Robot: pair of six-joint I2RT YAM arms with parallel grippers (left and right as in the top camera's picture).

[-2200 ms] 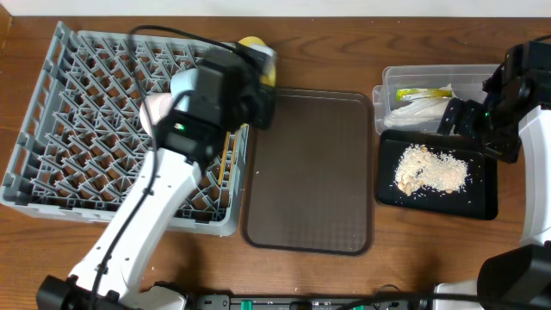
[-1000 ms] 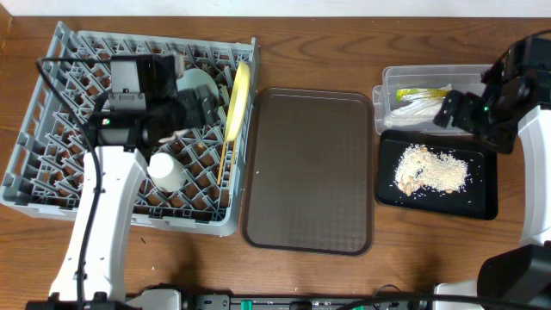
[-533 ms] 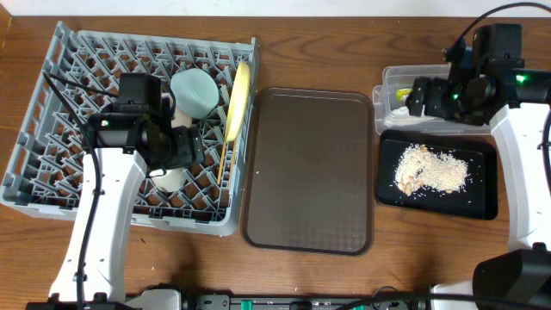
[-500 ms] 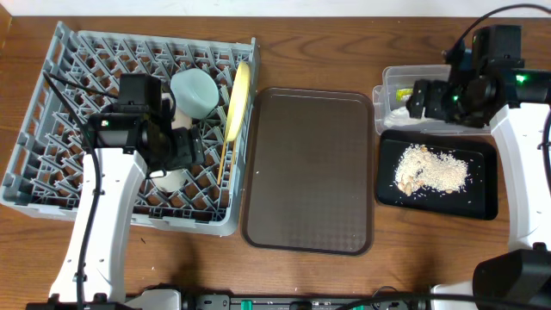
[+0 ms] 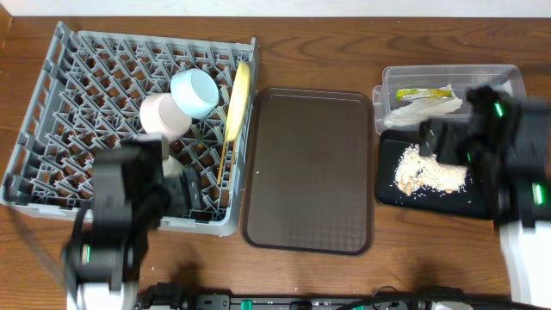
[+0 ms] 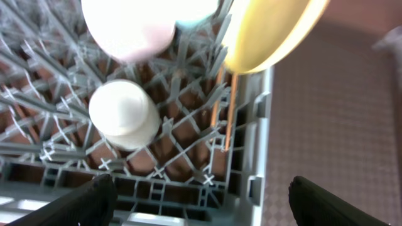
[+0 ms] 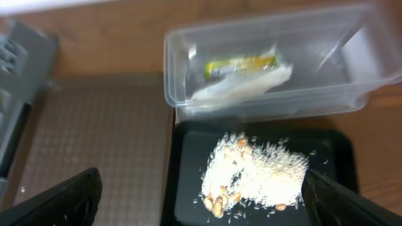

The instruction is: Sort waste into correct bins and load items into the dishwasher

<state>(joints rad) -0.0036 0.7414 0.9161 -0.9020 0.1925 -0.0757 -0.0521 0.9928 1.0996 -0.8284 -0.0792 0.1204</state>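
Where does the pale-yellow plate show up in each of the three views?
Overhead: the pale-yellow plate stands on edge at the grey dish rack's right side.
Left wrist: top right, above the chopsticks.
Right wrist: not in view.
Shared landmark: the brown serving tray, seen in all three views.

overhead: both arms pure motion smear, lol. near edge of dish rack (image 5: 86,77) blotted out by left arm (image 5: 116,215), right end of black tray (image 5: 392,194) under right arm (image 5: 508,164). left wrist cam soft, pinkish bowl (image 6: 129,28) and plate (image 6: 264,31) chopped by top edge. wrist cams catch left hand (image 6: 201,204) and right hand (image 7: 204,201) only as dark fingertip corners, rest cut off.
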